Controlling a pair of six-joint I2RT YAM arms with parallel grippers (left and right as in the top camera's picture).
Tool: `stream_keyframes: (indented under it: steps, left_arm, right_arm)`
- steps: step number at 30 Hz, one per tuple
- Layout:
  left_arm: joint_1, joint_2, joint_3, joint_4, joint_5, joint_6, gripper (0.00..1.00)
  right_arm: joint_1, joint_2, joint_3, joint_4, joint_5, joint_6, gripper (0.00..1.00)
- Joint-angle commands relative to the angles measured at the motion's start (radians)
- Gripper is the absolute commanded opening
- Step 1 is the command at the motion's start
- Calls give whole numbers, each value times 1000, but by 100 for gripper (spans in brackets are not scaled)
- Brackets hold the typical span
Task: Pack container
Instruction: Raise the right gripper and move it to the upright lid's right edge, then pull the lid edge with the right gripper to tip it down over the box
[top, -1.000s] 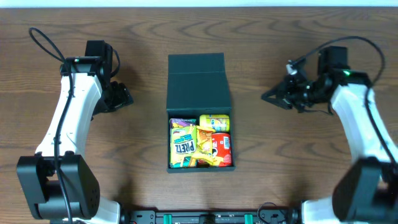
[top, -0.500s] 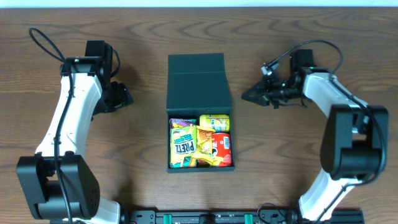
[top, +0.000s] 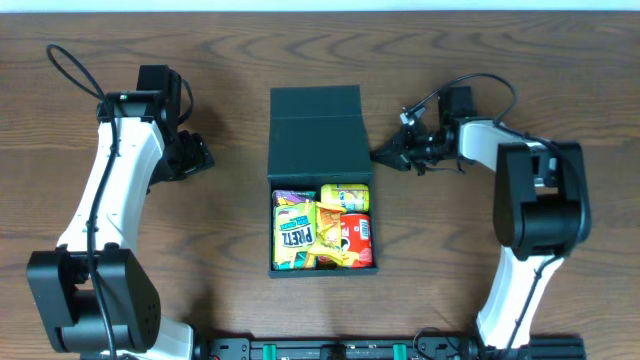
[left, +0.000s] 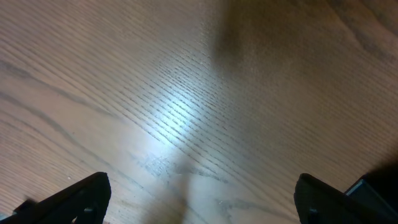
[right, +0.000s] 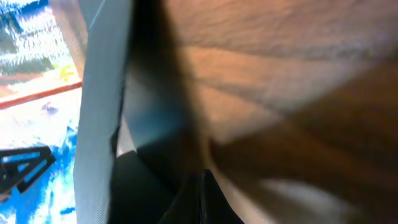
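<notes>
At the table's middle, container (top: 316, 150): dark box standing open, its lid (top: 315, 105) folded back flat on the wood on the far side.
Inside the container: snack packets fill the near compartment: a yellow Pretz packet (top: 297, 235) on the left, a yellow packet (top: 345, 196) at the far right corner, a red packet (top: 358, 232) nearer on the right.
Right gripper (top: 379, 155): clenched on nothing, its tip just beside the container's right edge, level with the hinge of the lid. Whether it touches the box cannot be told.
Right wrist view: the closed fingers (right: 200, 193) point at the container's dark wall (right: 102, 93), and bright packet colours show blurred beyond it.
Left gripper (top: 198, 155): released, jaws wide apart, well to the left of the container, level with the lid.
Left wrist view: the two fingertips (left: 87, 194) frame only bare table (left: 186, 93).
</notes>
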Motion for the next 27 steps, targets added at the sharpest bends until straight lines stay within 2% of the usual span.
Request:
stream_keyframes:
  steps: [1,6,12,21,27]
  left_arm:
    - [3,4,-4,-2,0,-4,95]
    - [3,5,-4,-2,0,-4,95]
    - [3,5,-4,-2,0,-4,95]
    - [3,4,-4,-2,0,-4,95]
    - [3,4,-4,-2,0,-4,95]
  right_arm:
    - [24,20,0,53,-40,95,1]
    - [50,48,0,218,-122,201,1]
    - [84,56,0,342,-153,257,2]
    - [103,56,0,650,-338,422,1]
    - [115,56,0,798,-420,461,1]
